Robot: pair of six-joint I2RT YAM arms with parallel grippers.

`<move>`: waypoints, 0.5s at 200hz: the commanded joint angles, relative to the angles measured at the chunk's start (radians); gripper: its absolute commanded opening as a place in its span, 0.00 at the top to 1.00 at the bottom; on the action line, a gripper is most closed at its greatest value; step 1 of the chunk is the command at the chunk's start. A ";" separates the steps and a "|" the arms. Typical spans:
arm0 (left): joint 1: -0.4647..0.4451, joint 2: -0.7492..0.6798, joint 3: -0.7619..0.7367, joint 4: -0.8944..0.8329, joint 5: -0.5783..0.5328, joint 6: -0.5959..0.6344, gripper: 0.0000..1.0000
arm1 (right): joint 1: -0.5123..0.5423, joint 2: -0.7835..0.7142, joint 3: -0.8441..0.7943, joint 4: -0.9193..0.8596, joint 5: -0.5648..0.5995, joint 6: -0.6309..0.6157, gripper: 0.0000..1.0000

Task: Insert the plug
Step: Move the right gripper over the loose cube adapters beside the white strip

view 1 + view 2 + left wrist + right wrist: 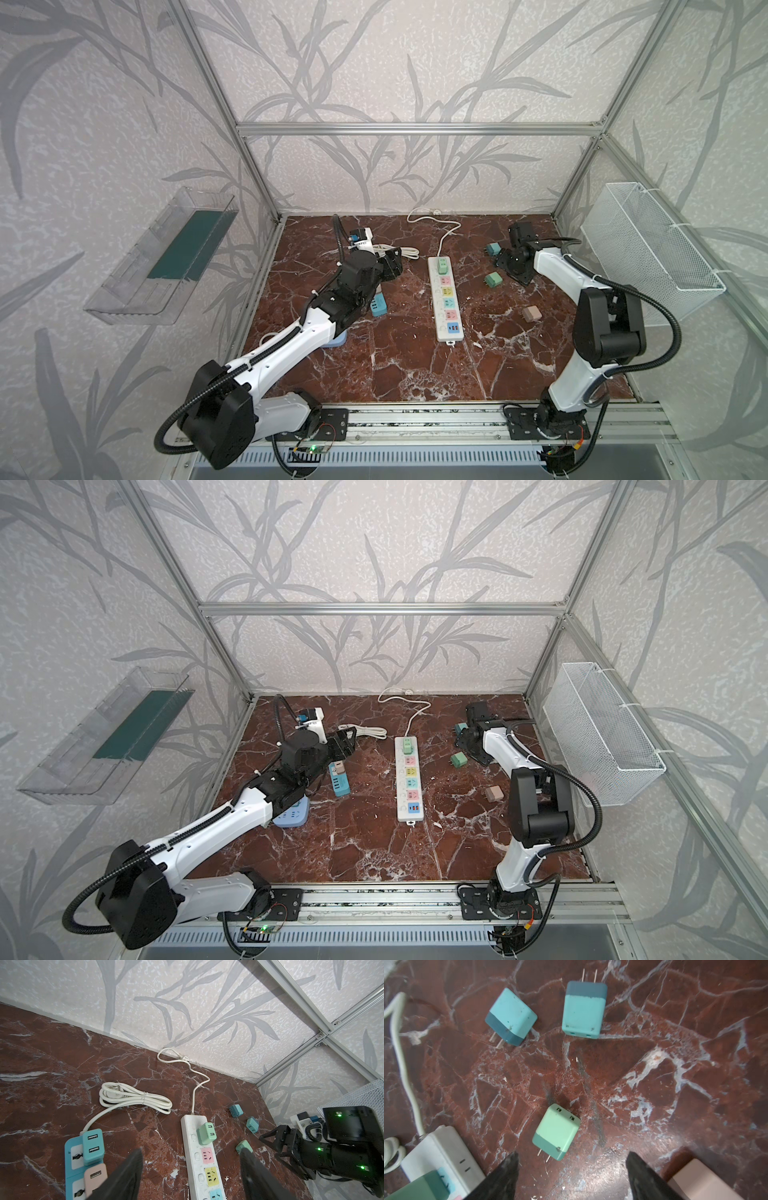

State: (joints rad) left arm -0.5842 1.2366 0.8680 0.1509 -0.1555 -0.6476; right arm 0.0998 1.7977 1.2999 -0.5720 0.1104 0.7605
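While the green plug (556,1132) lies on its side on the marble top (664,1088), prongs toward the white power strip, the right gripper's jaws stand wide apart and hold nothing. The left gripper (190,1150) is likewise spread and empty, beside the white power strip (435,305) and apart from it.

Risks noted:
- A skewed pinch would tilt the prongs off the slots.
- The unrestrained strip could slide under the push.
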 commanded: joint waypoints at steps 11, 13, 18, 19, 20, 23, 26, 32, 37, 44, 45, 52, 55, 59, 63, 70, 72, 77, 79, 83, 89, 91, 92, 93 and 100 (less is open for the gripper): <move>-0.002 -0.007 -0.006 0.015 -0.013 -0.002 0.27 | 0.007 0.038 -0.006 0.044 -0.029 0.101 0.22; -0.001 -0.008 -0.005 0.015 -0.013 -0.003 0.27 | 0.008 0.038 -0.010 0.050 -0.030 0.105 0.23; -0.002 -0.008 -0.005 0.015 -0.012 -0.003 0.27 | 0.008 0.042 -0.017 0.060 -0.027 0.118 0.24; -0.001 -0.008 -0.005 0.015 -0.012 -0.003 0.27 | 0.008 0.043 -0.018 0.060 -0.027 0.119 0.24; -0.001 -0.006 -0.005 0.015 -0.012 -0.003 0.27 | 0.008 0.044 -0.019 0.062 -0.026 0.120 0.24; -0.002 -0.006 -0.004 0.015 -0.012 -0.004 0.27 | 0.008 0.046 -0.019 0.065 -0.023 0.125 0.24; -0.001 -0.005 -0.004 0.015 -0.012 -0.004 0.27 | 0.008 0.051 -0.015 0.066 -0.019 0.127 0.24; -0.002 -0.003 -0.005 0.015 -0.012 -0.006 0.27 | 0.008 0.062 -0.006 0.066 -0.017 0.130 0.24; -0.001 -0.002 -0.005 0.015 -0.011 -0.007 0.27 | 0.007 0.074 0.003 0.064 -0.020 0.130 0.24; 0.001 -0.001 -0.004 0.015 -0.009 -0.012 0.27 | 0.008 0.091 0.020 0.055 -0.018 0.131 0.24; 0.001 0.000 -0.003 0.015 -0.008 -0.012 0.27 | 0.008 0.095 0.023 0.053 -0.017 0.133 0.24; 0.000 0.001 -0.003 0.016 -0.004 -0.015 0.27 | 0.007 0.115 0.038 0.050 -0.015 0.135 0.24; 0.001 0.001 -0.004 0.017 -0.003 -0.017 0.27 | 0.007 0.122 0.042 0.050 -0.016 0.136 0.24; 0.001 0.001 -0.003 0.016 -0.002 -0.017 0.27 | 0.006 0.134 0.050 0.052 -0.020 0.136 0.24; 0.000 0.002 -0.003 0.016 0.000 -0.018 0.27 | 0.006 0.144 0.057 0.053 -0.023 0.137 0.24; 0.000 0.000 -0.003 0.017 0.003 -0.019 0.27 | 0.008 0.163 0.069 0.049 -0.030 0.143 0.25; 0.000 -0.001 -0.003 0.017 0.002 -0.019 0.27 | 0.008 0.169 0.073 0.049 -0.031 0.144 0.25; 0.000 -0.001 -0.004 0.017 0.002 -0.018 0.27 | 0.008 0.180 0.078 0.049 -0.034 0.148 0.25; 0.000 0.000 -0.004 0.016 0.001 -0.018 0.27 | 0.008 0.184 0.080 0.046 -0.034 0.150 0.25; 0.000 -0.002 -0.003 0.016 -0.002 -0.018 0.27 | 0.009 0.188 0.081 0.043 -0.031 0.156 0.26; 0.001 -0.003 -0.005 0.016 -0.005 -0.017 0.27 | 0.011 0.192 0.077 0.049 -0.027 0.159 0.27; 0.001 -0.002 -0.005 0.016 -0.006 -0.017 0.27 | 0.011 0.192 0.075 0.052 -0.025 0.157 0.27; 0.000 -0.003 -0.004 0.016 -0.006 -0.017 0.27 | 0.012 0.192 0.075 0.054 -0.024 0.158 0.27; 0.000 -0.003 -0.004 0.017 -0.006 -0.017 0.27 | 0.012 0.192 0.073 0.057 -0.023 0.157 0.27; 0.001 -0.003 -0.005 0.016 -0.009 -0.017 0.27 | 0.012 0.190 0.070 0.063 -0.018 0.156 0.29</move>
State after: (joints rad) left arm -0.5842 1.2366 0.8680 0.1509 -0.1547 -0.6506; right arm 0.1051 1.9774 1.3563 -0.5125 0.0818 0.8906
